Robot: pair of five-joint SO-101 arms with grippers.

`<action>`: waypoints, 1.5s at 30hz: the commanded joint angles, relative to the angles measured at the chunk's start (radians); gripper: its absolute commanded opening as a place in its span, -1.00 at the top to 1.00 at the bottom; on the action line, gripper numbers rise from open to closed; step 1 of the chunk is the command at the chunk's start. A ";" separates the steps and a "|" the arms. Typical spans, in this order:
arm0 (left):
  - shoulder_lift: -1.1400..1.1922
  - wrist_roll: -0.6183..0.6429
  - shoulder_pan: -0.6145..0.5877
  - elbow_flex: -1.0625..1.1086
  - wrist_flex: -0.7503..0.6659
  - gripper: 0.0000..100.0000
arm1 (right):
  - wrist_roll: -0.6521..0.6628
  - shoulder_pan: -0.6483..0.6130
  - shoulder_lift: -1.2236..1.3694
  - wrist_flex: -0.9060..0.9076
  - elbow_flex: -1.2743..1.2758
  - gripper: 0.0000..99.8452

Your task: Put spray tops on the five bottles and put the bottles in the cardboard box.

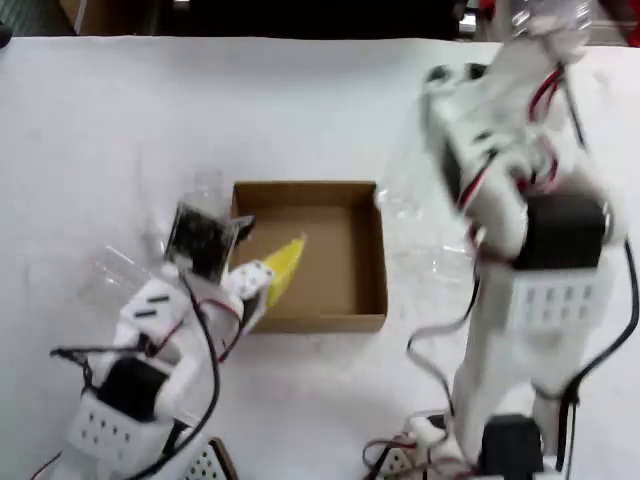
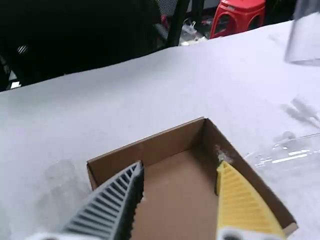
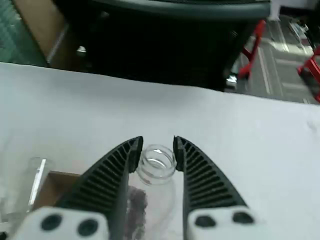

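Right tool point(image 3: 157, 146), lower centre: clamped on bottle point(image 3: 157, 167) neck; keep it upright as you carry; left tool point(image 2: 179, 170): spread open over box point(image 2: 150, 144).

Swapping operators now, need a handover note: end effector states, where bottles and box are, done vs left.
Left end effector: open, empty, over the cardboard box.
Right end effector: shut on the neck of a clear bottle, no spray top on it.
Box looks empty. A second bottle and a third bottle sit beside the box, on opposite sides.
Done: nothing capped or boxed in view.
Left: cap and box the bottles.
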 commanded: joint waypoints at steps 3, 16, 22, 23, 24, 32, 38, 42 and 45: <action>-0.220 -0.083 0.117 0.012 0.074 0.55 | 0.014 -0.166 -0.104 -0.088 0.146 0.97; -0.229 -0.026 0.051 0.012 0.028 0.55 | -0.057 -0.406 -0.410 -0.464 0.760 0.97; -0.229 -0.014 0.051 0.014 0.026 0.55 | -0.057 -0.495 -0.432 -0.512 0.812 0.97; -0.229 -0.012 0.050 0.014 0.026 0.55 | -0.057 -0.510 -0.432 -0.507 0.812 0.97; -0.229 -0.012 0.048 0.014 0.026 0.55 | -0.057 -0.522 -0.432 -0.495 0.810 0.97; -0.228 -0.018 0.047 0.028 0.015 0.55 | -0.057 -0.527 -0.441 -0.455 0.804 0.97; -0.229 -0.017 -0.036 0.132 -0.152 0.56 | -0.051 -0.522 -0.463 -0.351 0.738 0.97; -0.231 -0.014 -0.041 0.126 -0.147 0.56 | -0.003 -0.529 -0.463 -0.334 0.735 0.97; -0.234 -0.014 -0.036 0.126 -0.135 0.56 | -0.003 -0.521 -0.447 -0.352 0.733 0.97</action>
